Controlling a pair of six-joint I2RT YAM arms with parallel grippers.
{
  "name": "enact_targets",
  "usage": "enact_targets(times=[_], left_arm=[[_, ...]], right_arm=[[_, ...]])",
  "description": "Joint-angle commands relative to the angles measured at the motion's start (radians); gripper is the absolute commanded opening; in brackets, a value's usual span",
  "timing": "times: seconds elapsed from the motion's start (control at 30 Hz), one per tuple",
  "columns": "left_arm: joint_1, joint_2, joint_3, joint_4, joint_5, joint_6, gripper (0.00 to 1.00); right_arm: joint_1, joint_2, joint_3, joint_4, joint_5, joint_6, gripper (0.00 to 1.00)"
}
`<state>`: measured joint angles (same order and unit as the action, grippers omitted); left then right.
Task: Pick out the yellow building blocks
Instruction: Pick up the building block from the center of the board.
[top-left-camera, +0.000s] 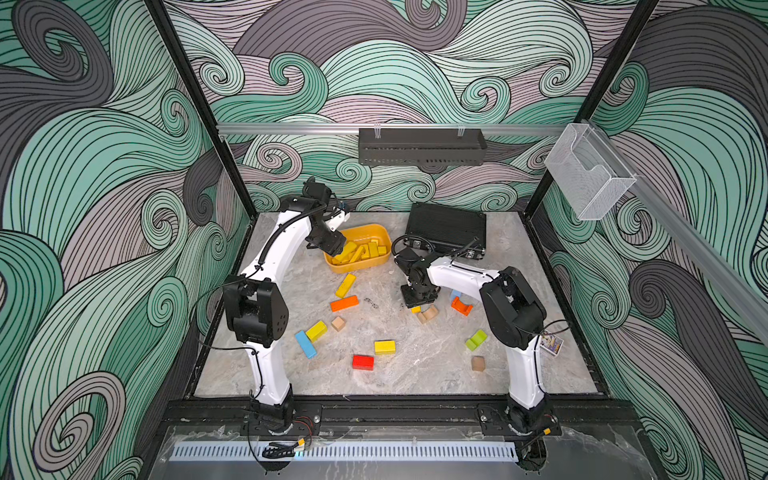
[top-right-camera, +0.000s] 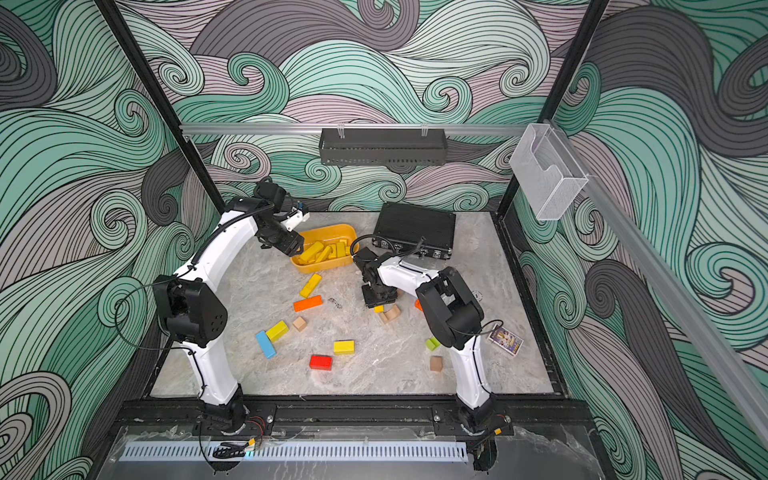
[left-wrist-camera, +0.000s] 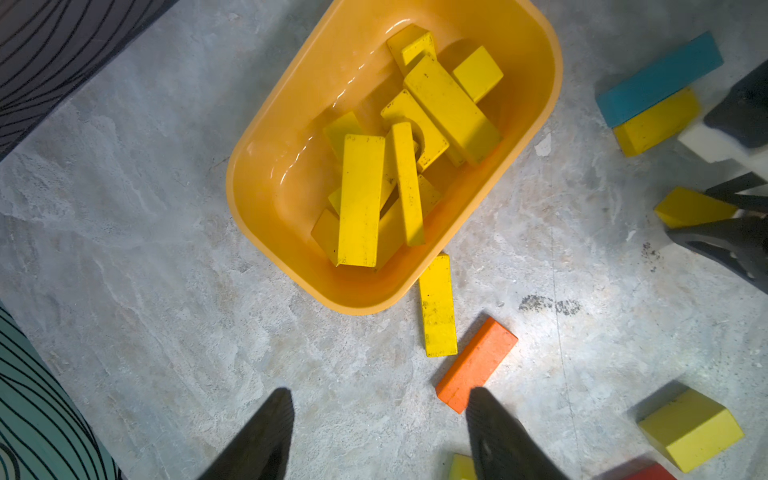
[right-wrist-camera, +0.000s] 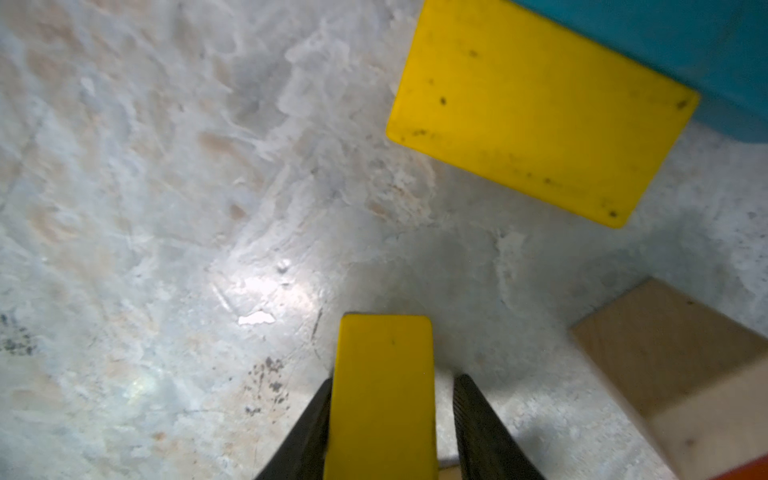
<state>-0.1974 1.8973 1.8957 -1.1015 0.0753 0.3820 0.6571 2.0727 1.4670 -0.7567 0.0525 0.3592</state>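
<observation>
In a top view, we see the right gripper (top-left-camera: 417, 304) low over a small yellow block (top-left-camera: 416, 309) mid-table, while yellow building blocks (top-left-camera: 360, 252) fill the orange tub (top-left-camera: 353, 268). Left wrist: the left gripper (left-wrist-camera: 379, 392) hangs empty, fingers apart. Right wrist: jaws straddle the block, one side not yet touching. We judge a pick in hand; next, close squarely, lift, carry to the tub.
</observation>
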Motion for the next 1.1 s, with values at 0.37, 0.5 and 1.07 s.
enact_targets(times=[0.37,0.5,1.07], left_arm=[[0.008,-0.158,-0.087,-0.013,-0.004,-0.005,0.68],[0.007,-0.198,-0.134,-0.005,-0.015,0.002,0.68],[0.007,-0.381,-0.463,0.024,-0.037,0.094,0.67]], right_arm=[[0.008,0.009,-0.018,-0.030,0.071,-0.068,0.29],[0.006,-0.018,-0.014,-0.034,0.067,-0.100,0.21],[0.007,-0.093,0.274,-0.037,-0.170,-0.205,0.19]])
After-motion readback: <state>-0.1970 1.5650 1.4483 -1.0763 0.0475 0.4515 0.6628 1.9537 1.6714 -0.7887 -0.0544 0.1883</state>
